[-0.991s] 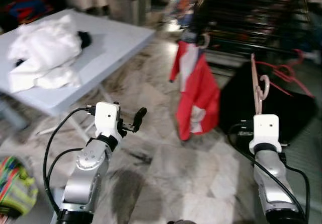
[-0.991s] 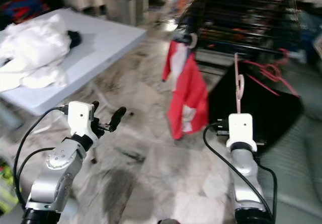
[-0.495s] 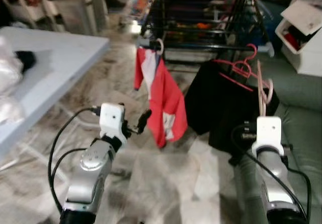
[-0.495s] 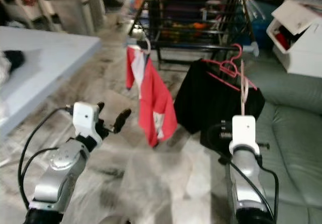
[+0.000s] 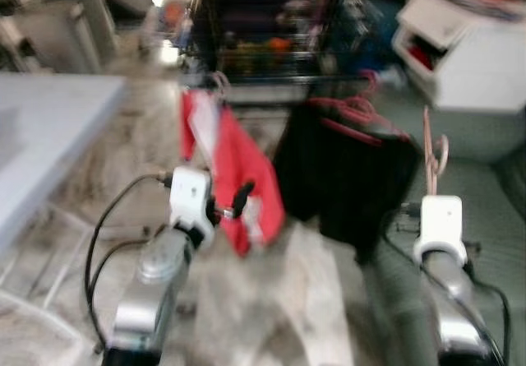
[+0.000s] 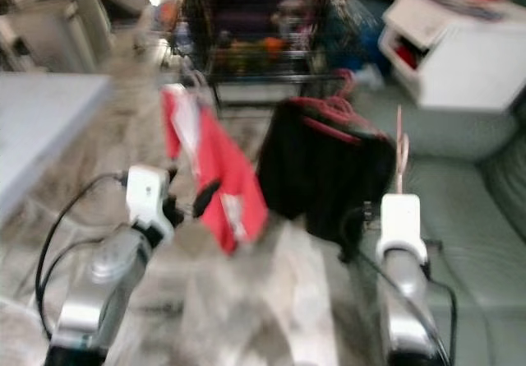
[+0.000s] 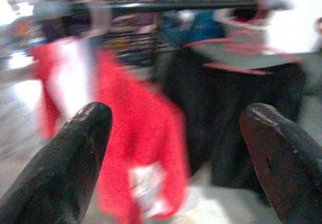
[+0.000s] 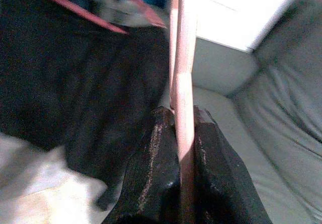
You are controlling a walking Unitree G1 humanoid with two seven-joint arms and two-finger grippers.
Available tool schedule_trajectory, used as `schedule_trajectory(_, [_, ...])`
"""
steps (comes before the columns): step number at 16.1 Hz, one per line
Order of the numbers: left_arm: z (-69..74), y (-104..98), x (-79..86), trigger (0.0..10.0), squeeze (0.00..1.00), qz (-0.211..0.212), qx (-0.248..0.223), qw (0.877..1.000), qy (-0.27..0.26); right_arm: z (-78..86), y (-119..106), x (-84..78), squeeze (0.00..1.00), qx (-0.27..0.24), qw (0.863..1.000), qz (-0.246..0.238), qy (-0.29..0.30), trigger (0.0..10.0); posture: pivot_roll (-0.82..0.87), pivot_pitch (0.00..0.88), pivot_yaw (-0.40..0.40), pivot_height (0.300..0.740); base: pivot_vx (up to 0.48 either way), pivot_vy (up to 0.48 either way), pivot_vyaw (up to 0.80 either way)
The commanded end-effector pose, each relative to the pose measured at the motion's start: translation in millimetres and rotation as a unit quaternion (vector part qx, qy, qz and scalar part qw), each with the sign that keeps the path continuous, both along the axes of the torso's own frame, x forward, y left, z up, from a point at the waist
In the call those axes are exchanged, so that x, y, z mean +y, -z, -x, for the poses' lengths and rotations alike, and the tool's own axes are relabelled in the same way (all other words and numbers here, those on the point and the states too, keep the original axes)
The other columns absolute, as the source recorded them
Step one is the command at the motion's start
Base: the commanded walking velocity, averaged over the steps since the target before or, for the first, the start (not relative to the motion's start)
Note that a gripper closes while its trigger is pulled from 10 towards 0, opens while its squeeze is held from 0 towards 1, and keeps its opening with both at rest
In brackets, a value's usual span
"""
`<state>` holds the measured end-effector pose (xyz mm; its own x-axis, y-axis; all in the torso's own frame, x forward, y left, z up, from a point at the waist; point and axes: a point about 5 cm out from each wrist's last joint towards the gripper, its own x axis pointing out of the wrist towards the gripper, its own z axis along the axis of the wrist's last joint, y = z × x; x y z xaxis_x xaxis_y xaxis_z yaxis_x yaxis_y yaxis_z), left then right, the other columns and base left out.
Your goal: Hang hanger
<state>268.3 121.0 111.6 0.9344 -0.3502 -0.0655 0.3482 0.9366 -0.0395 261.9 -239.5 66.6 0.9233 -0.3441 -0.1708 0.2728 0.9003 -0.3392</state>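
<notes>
The right tool (image 8: 183, 133) was clamped on the pink hanger (image 5: 433, 154), which stood upright above it, long axis vertical. The rack's rail (image 7: 166, 3) lay ahead and to the left, apparently beyond the black garment (image 5: 345, 173); blur hid the gap. The left tool (image 7: 176, 153), fingers spread and empty, was nearer the red garment (image 7: 136, 133).

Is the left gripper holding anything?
No, in the left wrist view the left gripper is open, its two black fingers spread wide with the hanging red and black garments beyond them.
</notes>
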Motion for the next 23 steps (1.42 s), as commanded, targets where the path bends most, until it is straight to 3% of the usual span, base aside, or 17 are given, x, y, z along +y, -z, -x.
schedule_trajectory(1, [-0.3,-2,7.9,10.0,0.00,-0.024,-0.006,0.999,-0.041,-0.7,-8,5.4,0.00,-0.020,1.000,0.007,-0.014,10.0,-0.01,0.000,0.001,0.740,0.000,0.000,0.00])
schedule_trajectory(10, [-1.0,-6,24.4,10.0,0.00,-0.087,-0.014,0.988,-0.127,-9.5,-26,18.1,0.00,-0.061,0.995,0.034,-0.066,10.0,0.00,0.001,-0.003,0.740,0.000,0.000,0.00])
schedule_trajectory(14, [-0.9,-8,22.1,10.0,0.00,-0.083,-0.019,0.991,-0.107,-11.9,-31,26.6,0.00,-0.078,0.991,0.033,-0.099,10.0,0.01,0.000,-0.003,0.740,0.000,0.000,0.00])
schedule_trajectory(20, [-0.2,-8,24.8,10.0,0.00,-0.102,-0.028,0.985,-0.136,-13.9,-34,37.7,0.00,-0.093,0.987,0.009,-0.133,10.0,0.01,0.000,-0.001,0.740,0.000,0.000,0.79])
schedule_trajectory(23, [3.6,-6,20.0,10.0,0.00,-0.091,-0.019,0.987,-0.127,-13.4,-35,41.5,0.00,-0.096,0.985,-0.003,-0.146,10.0,0.01,0.000,-0.001,0.740,0.000,0.000,0.79])
